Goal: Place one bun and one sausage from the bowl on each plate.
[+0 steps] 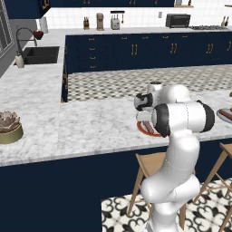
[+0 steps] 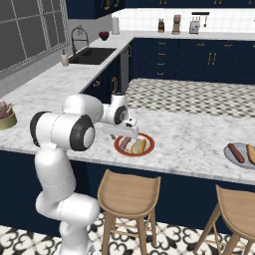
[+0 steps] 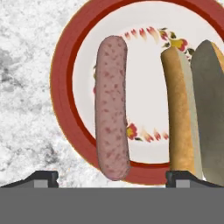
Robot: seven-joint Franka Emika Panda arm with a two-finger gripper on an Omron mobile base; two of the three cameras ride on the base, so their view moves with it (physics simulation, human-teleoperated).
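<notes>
My gripper (image 3: 112,178) hangs open just above the white plate with the orange-red rim (image 3: 65,100), its fingertips (image 3: 41,178) wide apart. A pinkish sausage (image 3: 112,107) lies free on that plate, in line with the gap between the fingers. A tan bun (image 3: 183,113) lies beside it. From the right base, the gripper (image 2: 130,133) hovers over the same plate (image 2: 149,141) near the counter's front edge. The grey plate (image 2: 228,155) at the far right carries a sausage (image 2: 236,153) and a bun (image 2: 250,153). The bowl is out of view.
A small tan pot with a pinkish succulent (image 1: 9,127) stands at the counter's left end. Two wooden stools (image 2: 129,191) (image 2: 236,204) stand below the counter's front edge. A sink (image 2: 92,55) lies in the left counter.
</notes>
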